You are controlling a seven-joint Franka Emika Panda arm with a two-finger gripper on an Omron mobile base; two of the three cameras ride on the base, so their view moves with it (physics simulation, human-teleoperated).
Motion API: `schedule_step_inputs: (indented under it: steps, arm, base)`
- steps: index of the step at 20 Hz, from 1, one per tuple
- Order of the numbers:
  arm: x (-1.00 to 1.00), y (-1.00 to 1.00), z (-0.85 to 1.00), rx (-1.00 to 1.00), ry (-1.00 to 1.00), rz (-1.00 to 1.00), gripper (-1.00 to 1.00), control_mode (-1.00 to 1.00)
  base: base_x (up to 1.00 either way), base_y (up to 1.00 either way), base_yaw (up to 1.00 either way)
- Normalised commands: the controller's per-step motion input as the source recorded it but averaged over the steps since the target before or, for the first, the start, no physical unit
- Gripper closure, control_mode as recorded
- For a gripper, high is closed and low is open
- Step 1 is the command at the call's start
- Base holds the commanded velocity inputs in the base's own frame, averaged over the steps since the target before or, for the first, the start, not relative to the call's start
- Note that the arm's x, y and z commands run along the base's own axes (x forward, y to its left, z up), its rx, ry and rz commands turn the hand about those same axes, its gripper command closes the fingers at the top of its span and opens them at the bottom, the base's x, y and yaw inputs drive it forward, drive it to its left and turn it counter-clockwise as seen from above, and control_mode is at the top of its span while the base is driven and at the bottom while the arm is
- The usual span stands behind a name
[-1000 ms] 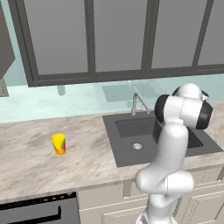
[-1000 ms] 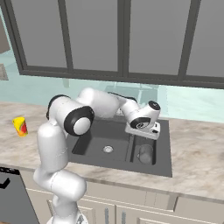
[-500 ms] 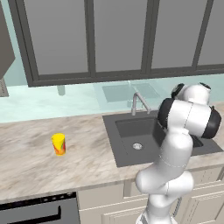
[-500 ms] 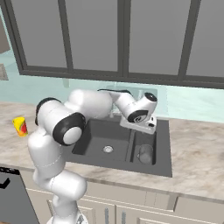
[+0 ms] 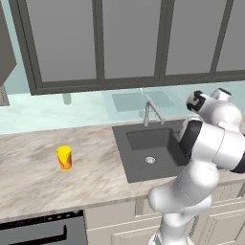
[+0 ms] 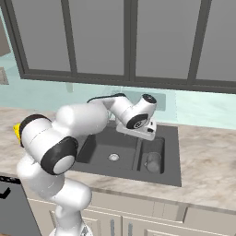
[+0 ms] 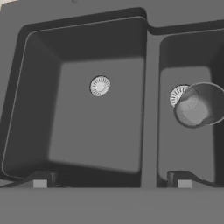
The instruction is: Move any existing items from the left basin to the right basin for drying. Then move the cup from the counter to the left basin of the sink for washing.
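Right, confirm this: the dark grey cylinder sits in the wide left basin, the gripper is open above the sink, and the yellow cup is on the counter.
One thing is wrong: the dark grey cylinder stands in the narrow right basin, beside that basin's drain, as the hand view shows. The wide left basin holds only its silver drain. The rest stands: the gripper is open above the sink, and the yellow cup is on the counter.

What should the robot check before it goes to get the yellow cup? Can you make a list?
1. Dark grey cylinder in the right basin: ok.
2. Left basin free of items, just its drain: ok.
3. Gripper open, holding nothing: ok.
4. Yellow cup upright on the counter: ok.
5. Cup within the arm's reach from here: cannot tell.
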Motion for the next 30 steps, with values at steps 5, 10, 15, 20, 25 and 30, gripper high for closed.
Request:
schedule_step_inputs:
  steps: [5, 10, 15, 20, 25, 30]
  arm:
    - [-0.38, 0.45, 0.24, -0.01, 0.0, 0.0, -1.0, -1.0]
    - [-0.39, 0.46, 0.19, -0.01, 0.0, 0.0, -1.0, -1.0]
    - [-0.39, 0.49, 0.13, 0.0, 0.01, 0.0, -1.0, -1.0]
    - [-0.34, 0.52, 0.11, 0.0, 0.02, 0.0, -1.0, -1.0]
    - [-0.25, 0.56, 0.14, 0.0, 0.03, -0.01, -1.0, -1.0]
    - [-0.14, 0.63, 0.17, 0.0, 0.05, -0.02, -1.0, -1.0]
  base:
    - [0.0, 0.0, 0.0]
    - [0.0, 0.0, 0.0]
    - [0.0, 0.0, 0.0]
    - [0.0, 0.0, 0.0]
    - [0.0, 0.0, 0.0]
    - [0.0, 0.0, 0.0]
